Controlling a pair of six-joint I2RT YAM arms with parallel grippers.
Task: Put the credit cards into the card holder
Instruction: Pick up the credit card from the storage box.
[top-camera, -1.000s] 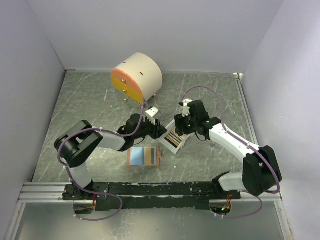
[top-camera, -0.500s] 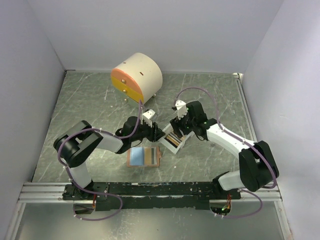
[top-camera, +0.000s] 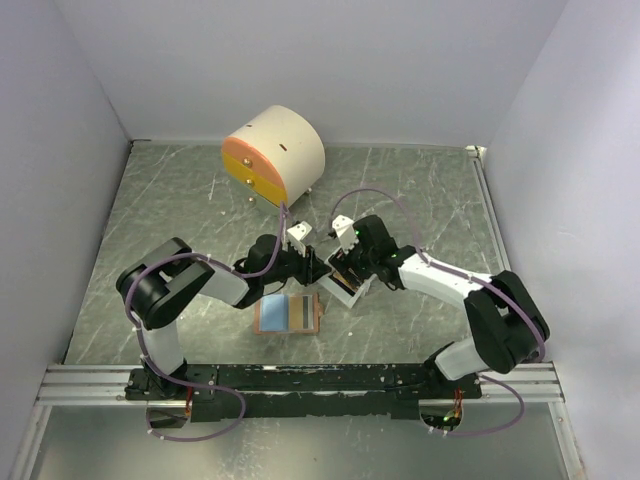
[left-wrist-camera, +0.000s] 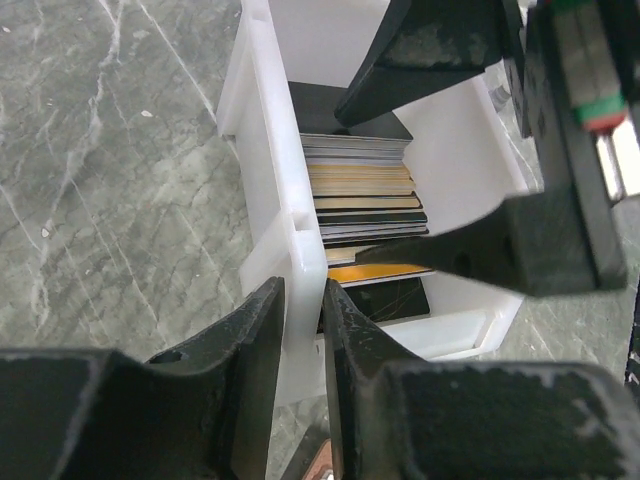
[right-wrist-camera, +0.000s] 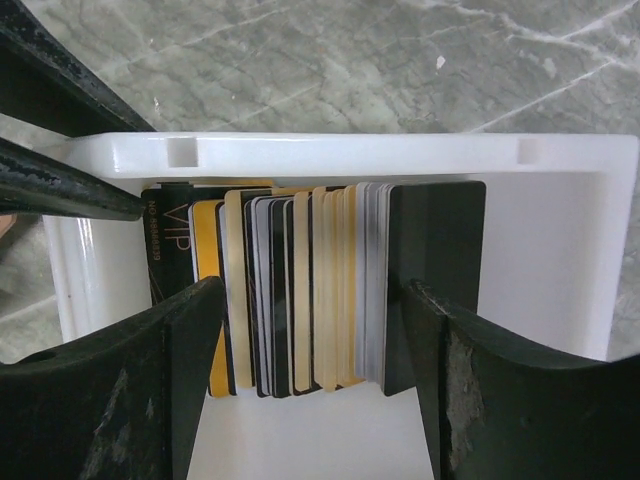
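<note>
Right hand (right-wrist-camera: 312, 300) spread wide, straddling the credit cards (right-wrist-camera: 300, 280) standing on edge in the white tray (right-wrist-camera: 350, 155). My left hand (left-wrist-camera: 300, 305) narrow, pinching the tray's side wall. Card holder (top-camera: 287, 313) lies open on desk (top-camera: 170, 200), near tray.

This is a robotics lab test cell. Plain white walls (top-camera: 300, 70) stand behind the jaws and on both sides of them. A bare grey marbled tabletop (top-camera: 170, 200) lies beneath the jaws. On their near side, an aluminium rail (top-camera: 90, 385) carries two cabled robot arms (top-camera: 225, 288).
</note>
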